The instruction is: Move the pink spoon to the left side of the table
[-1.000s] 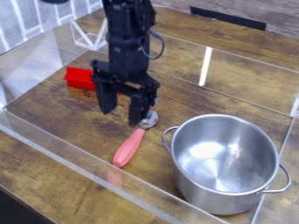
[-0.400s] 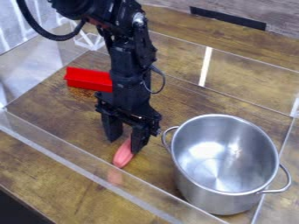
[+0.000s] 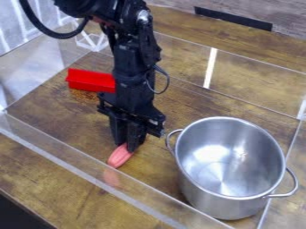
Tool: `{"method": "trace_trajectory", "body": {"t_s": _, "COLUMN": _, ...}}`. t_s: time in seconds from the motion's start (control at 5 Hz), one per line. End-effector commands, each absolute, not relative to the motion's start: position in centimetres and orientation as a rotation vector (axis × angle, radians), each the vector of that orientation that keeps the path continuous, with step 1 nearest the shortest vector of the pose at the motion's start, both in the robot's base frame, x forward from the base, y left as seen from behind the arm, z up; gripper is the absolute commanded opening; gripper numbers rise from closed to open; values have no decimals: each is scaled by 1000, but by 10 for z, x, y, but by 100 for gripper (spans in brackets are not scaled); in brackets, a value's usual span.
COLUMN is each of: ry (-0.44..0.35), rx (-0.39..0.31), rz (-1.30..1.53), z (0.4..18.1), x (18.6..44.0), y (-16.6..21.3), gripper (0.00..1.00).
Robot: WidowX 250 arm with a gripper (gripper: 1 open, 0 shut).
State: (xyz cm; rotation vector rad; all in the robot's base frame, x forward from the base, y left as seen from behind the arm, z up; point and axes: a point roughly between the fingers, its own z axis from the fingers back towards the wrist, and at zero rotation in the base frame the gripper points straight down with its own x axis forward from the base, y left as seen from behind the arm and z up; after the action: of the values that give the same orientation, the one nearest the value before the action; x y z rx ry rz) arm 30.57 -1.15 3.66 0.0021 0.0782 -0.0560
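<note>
The pink spoon [image 3: 121,157] lies on the dark wood table [image 3: 48,174], just left of the steel pot. Only the lower end of its salmon handle shows; the rest, with the bowl, is hidden under the gripper. My gripper [image 3: 129,141] points straight down over the spoon, low at the tabletop. Its black fingers [image 3: 118,132] stand close together on the upper part of the handle, shut on it.
A large steel pot [image 3: 233,165] with side handles stands right beside the gripper on the right. A red block [image 3: 89,80] lies behind the arm to the left. Low clear acrylic walls [image 3: 72,150] border the table, the front one close to the spoon.
The gripper sank onto the spoon and its fingers, wide apart before, closed on the handle. The spoon's bowl is now covered.
</note>
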Motion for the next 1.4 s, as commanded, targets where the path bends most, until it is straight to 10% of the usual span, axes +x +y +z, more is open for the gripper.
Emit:
{"method": "trace_trajectory", "body": {"t_s": 0.0, "ry": 4, "rx": 25, "rz": -83, "z": 78, "x": 317, "y": -14, "gripper": 0}}
{"method": "trace_trajectory", "body": {"t_s": 0.4, "ry": -9, "rx": 57, "rz": -100, "z": 119, "x": 319, "y": -8, "gripper": 0}}
{"method": "trace_trajectory", "body": {"t_s": 0.6, "ry": -8, "rx": 49, "rz": -117, "z": 103, "x": 318, "y": -11, "gripper": 100}}
{"method": "trace_trajectory", "body": {"t_s": 1.2, "ry": 3, "rx": 29, "rz": -134, "z": 50, "x": 310, "y": -17, "gripper": 100}}
